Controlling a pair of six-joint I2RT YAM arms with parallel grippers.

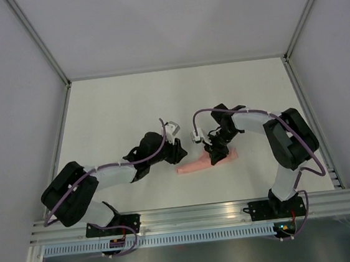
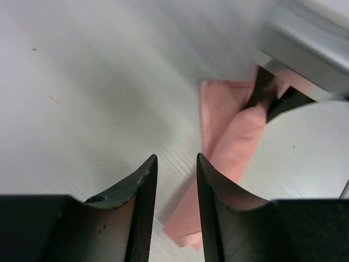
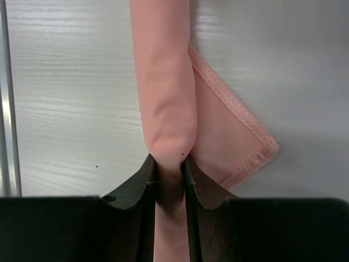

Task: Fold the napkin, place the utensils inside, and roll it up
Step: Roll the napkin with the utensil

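A white table (image 1: 129, 111) stands between pale grey walls (image 1: 8, 92). Metal posts (image 1: 39, 42) rise at its back corners, and an aluminium rail (image 1: 190, 216) runs along the near edge. The light is soft and even.

The left arm (image 1: 110, 173) bends inward, jaws slightly parted, empty; the right arm (image 1: 255, 119) bends inward, jaws pinching the napkin (image 1: 194, 165)

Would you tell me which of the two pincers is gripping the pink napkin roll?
The right pincer: its fingers pinch the napkin roll, while the left pincer hangs empty beside it.
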